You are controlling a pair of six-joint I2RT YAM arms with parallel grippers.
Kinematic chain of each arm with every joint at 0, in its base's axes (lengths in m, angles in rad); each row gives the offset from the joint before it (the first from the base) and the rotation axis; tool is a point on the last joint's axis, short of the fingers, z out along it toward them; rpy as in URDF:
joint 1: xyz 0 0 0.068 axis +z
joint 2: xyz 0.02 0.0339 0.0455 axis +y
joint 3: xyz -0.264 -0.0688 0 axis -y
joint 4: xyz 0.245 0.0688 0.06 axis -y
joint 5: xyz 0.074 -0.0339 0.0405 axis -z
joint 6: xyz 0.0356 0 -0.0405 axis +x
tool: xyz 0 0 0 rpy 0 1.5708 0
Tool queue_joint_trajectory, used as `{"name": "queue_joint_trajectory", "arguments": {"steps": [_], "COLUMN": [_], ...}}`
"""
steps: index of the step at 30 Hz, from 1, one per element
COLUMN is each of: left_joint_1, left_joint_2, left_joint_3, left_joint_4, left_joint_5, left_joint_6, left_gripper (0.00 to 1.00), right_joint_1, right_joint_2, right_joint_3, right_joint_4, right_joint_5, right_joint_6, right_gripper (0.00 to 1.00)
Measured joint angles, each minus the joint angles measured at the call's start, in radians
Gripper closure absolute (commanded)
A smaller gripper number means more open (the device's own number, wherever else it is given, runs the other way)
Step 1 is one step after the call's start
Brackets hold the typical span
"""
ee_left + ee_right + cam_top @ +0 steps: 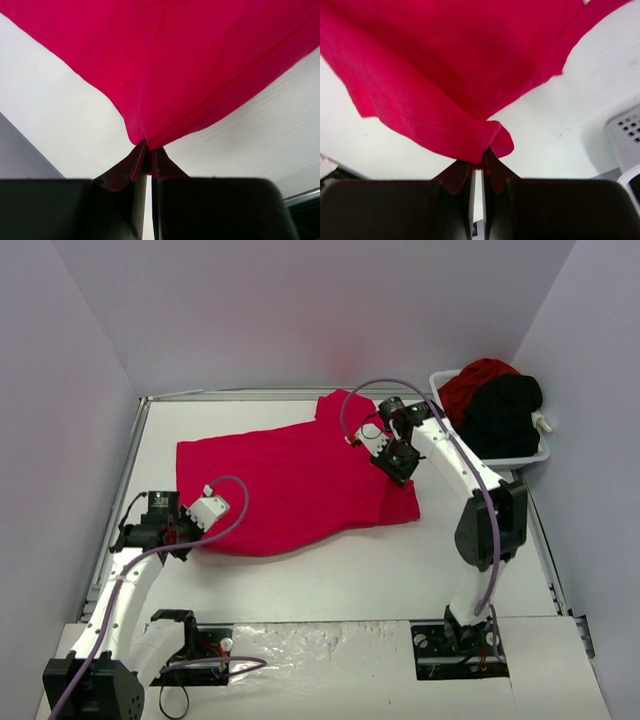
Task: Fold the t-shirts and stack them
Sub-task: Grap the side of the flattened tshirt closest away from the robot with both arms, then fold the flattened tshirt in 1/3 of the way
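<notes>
The red t-shirt (290, 490) lay spread on the white table (350, 570), occupying the middle of the surface between the two arms, with one sleeve pointing toward the far wall. The left gripper (188, 530) was positioned at the near left corner of the shirt. In the left wrist view, the left gripper (148, 150) had its jaws pressed together on the cloth, which was drawn to a point at the fingertips (131, 167) and fanned out from there. The right gripper (398, 462) was positioned over the far right part of the same shirt. In the right wrist view, the right gripper (481, 159) was likewise pinching the cloth, and a stitched hem was bunched into a small roll just above its fingertips (496, 172). A white plastic basket (520, 458) stood at the far right corner of the table, well apart from the spread shirt. It contained a second red t-shirt (470, 385) and a black t-shirt (505, 415), both crumpled, with the black one lying beside and partly over the red one.
</notes>
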Motion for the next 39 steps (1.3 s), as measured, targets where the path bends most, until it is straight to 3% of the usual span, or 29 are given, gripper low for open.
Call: {"name": "queue_joint_trajectory", "arguments": {"steps": [19,28,33,39], "left_joint_1": [0.129,0.132,0.132,0.132], "left_joint_2": [0.339,0.549,0.629,0.646], "left_joint_3": [0.249,0.316,0.350,0.358], "left_joint_4": [0.071,0.075,0.090,0.105], "left_joint_5": [0.060,0.075,0.076,0.074], "left_joint_6": [-0.010,0.022,0.027,0.022], "left_gripper": [0.98,0.92,0.71,0.60], "right_joint_1": [-0.018,-0.023,-0.024,-0.025], "right_joint_2": [0.550,0.681,0.712,0.712], "right_joint_3": [0.691,0.757,0.760,0.771], "right_joint_4": [-0.022,0.014,0.062,0.114], "right_joint_5": [0.045,0.073,0.085,0.088], "right_joint_6": [-0.040,-0.045,-0.038,-0.023], "right_gripper": [1.00,1.00,1.00,1.00]}}
